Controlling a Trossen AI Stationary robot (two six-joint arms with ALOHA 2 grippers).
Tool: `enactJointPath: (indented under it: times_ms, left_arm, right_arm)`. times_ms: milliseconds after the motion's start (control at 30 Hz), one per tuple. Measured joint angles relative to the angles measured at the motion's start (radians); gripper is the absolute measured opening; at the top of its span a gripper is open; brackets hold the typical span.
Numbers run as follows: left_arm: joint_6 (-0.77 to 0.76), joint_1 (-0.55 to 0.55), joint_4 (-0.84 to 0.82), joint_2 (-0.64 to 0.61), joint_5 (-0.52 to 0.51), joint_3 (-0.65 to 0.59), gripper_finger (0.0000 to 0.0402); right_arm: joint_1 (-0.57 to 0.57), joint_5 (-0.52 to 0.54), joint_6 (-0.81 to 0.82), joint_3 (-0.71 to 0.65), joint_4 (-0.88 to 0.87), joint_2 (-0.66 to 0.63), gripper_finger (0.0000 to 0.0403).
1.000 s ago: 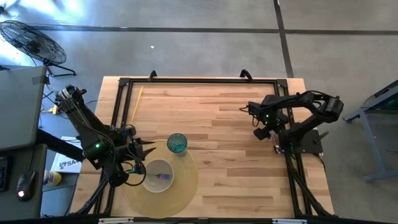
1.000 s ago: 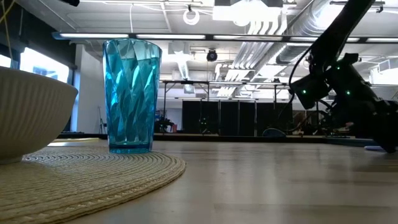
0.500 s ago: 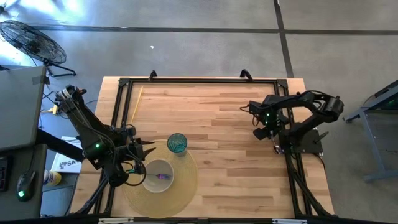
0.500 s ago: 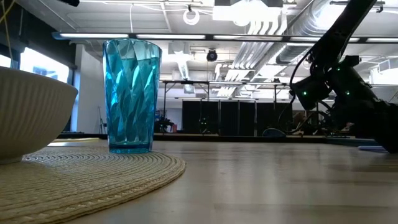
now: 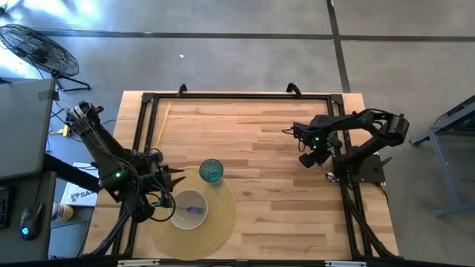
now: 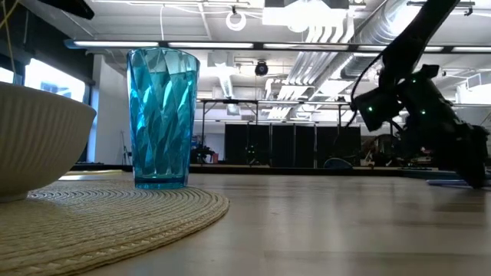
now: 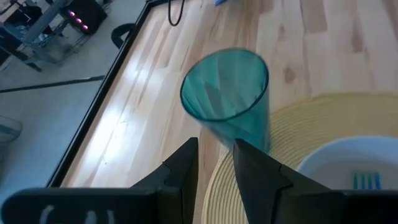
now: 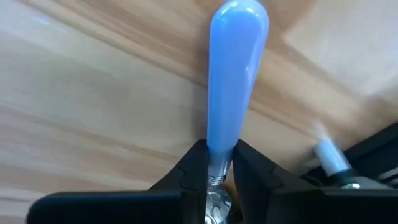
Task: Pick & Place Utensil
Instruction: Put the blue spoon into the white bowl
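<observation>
A utensil with a light-blue handle (image 8: pixel 237 74) lies out over the wood at the table's right side, and my right gripper (image 8: pixel 219 171) (image 5: pixel 307 157) is shut on it. At the near left lies a round woven placemat (image 5: pixel 215 222). On it stand a white bowl (image 5: pixel 189 215) holding a fork (image 5: pixel 194 211) and a blue faceted glass (image 5: pixel 211 170). My left gripper (image 7: pixel 216 163) hovers open beside the bowl, its fingers aimed at the glass (image 7: pixel 227 99) with nothing between them. My right gripper pinches the utensil by the lower end of its blue handle, just above the metal neck (image 8: pixel 217 179), between its two fingers. The fingers come steeply from above. The handle runs away from them over the wood. I cannot tell if it rests on the table.
Black frame rails (image 5: pixel 237 96) edge the table. A thin yellow rod (image 5: pixel 162 122) lies along the far-left rail. Bare wood (image 5: pixel 260 170) stretches between the placemat and the right arm. A small white cylinder (image 8: pixel 329 155) sits by the dark rail near my right gripper.
My right gripper has tipped a little, its head swinging slightly toward the table's left. The glass, bowl and placemat have stayed where they were.
</observation>
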Motion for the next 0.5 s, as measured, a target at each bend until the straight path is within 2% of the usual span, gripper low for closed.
enactJointPath:
  times_ms: [233, 333, 500]
  left_arm:
    - [-0.001, 0.0, 0.008, -0.007, -0.003, -0.016, 0.0097]
    - [-0.034, 0.0, -0.007, -0.026, -0.02, -0.016, 0.0097]
    - [-0.147, 0.0, -0.063, -0.054, -0.04, -0.016, 0.0097]
  right_arm:
    - [0.157, 0.083, 0.072, 0.101, 0.007, 0.0, 0.0067]
    - [0.234, 0.121, 0.113, 0.175, -0.004, 0.001, 0.0062]
    - [0.377, 0.25, 0.173, 0.334, -0.007, 0.001, 0.0049]
